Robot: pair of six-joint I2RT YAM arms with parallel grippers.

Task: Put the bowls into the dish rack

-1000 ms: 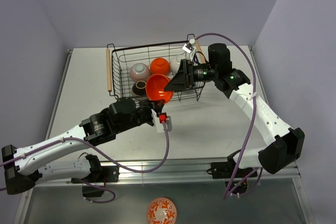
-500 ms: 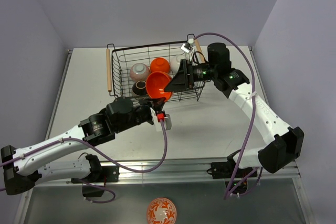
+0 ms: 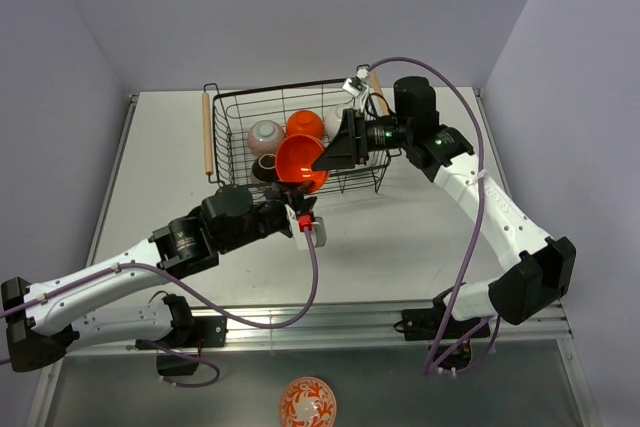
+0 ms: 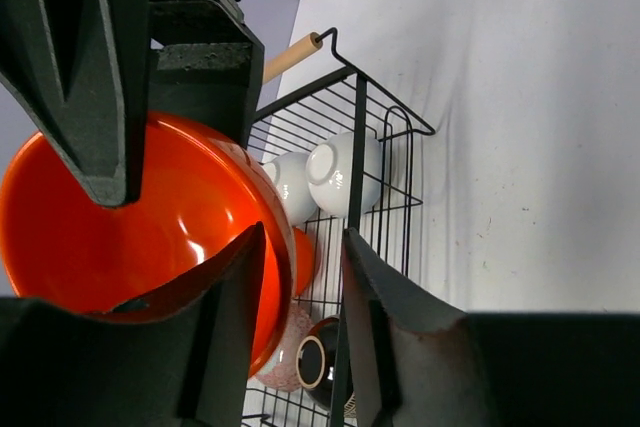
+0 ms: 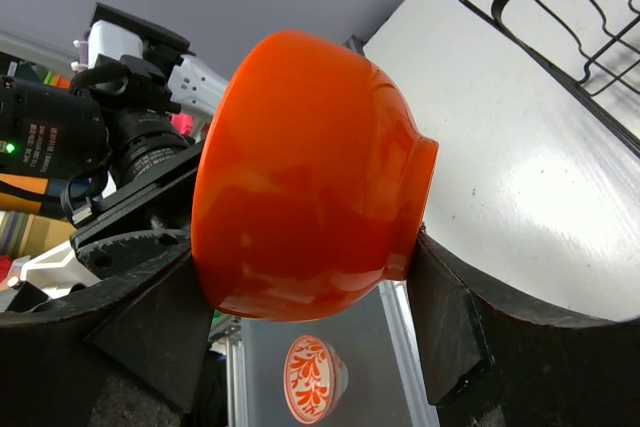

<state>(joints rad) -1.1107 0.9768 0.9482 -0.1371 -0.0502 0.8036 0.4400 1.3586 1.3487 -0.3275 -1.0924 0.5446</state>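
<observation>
Altogether six bowls, five in one dish rack, orange bowl held

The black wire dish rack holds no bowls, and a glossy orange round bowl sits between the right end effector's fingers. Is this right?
Not empty: the top external view shows several bowls inside the black wire dish rack. The glossy orange round bowl does sit between the fingers of the right end effector.

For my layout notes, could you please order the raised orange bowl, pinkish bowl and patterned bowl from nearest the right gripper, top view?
1. Orange bowl, held in the right gripper.
2. Pinkish bowl, in the rack, leftward.
3. Patterned bowl, bottom of view.
</observation>
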